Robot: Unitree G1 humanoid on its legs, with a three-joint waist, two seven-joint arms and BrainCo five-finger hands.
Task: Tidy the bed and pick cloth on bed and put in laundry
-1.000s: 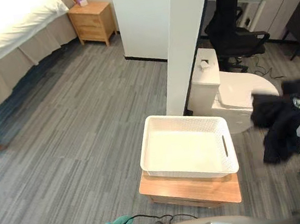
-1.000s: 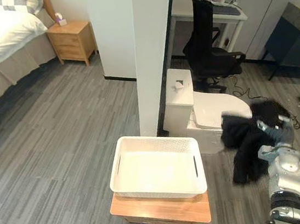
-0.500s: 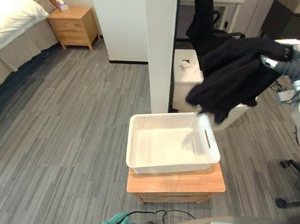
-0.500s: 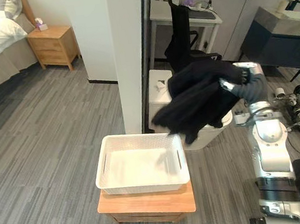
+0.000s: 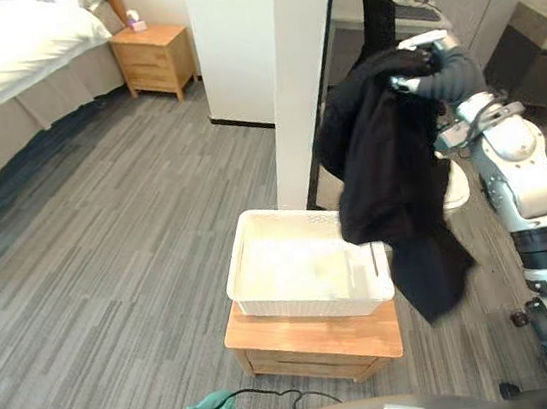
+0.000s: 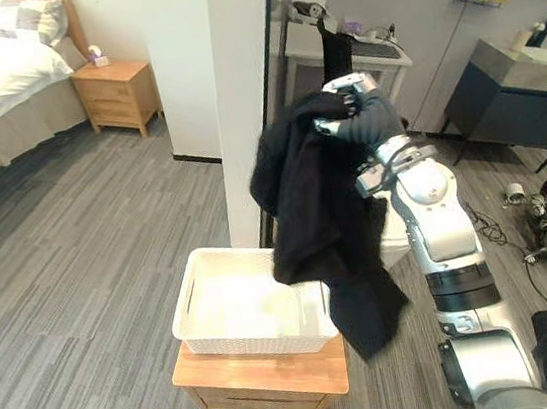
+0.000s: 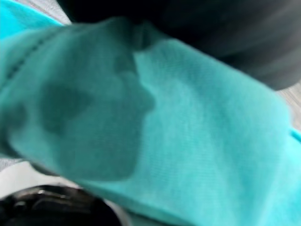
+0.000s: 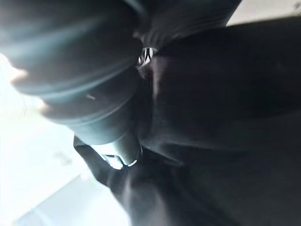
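Found the basket [image 5: 297, 307] set on the low stand [image 5: 311, 339], just before the pillar [image 5: 310, 58]. Saw the bed [image 5: 1, 49] far off to the left, with the nightstand [image 5: 156, 59] beside it. Caught the garment [image 5: 391, 179] hanging from the right hand [image 5: 417, 70], clenched on it right of the pillar, draping past the basket's right end. Spotted the desk [image 5: 422, 15] behind.

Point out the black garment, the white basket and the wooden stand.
black garment [image 5: 391, 179]: left eye view, hanging middle.
white basket [image 5: 297, 307]: left eye view, front wall.
wooden stand [image 5: 306, 336]: left eye view, top board.
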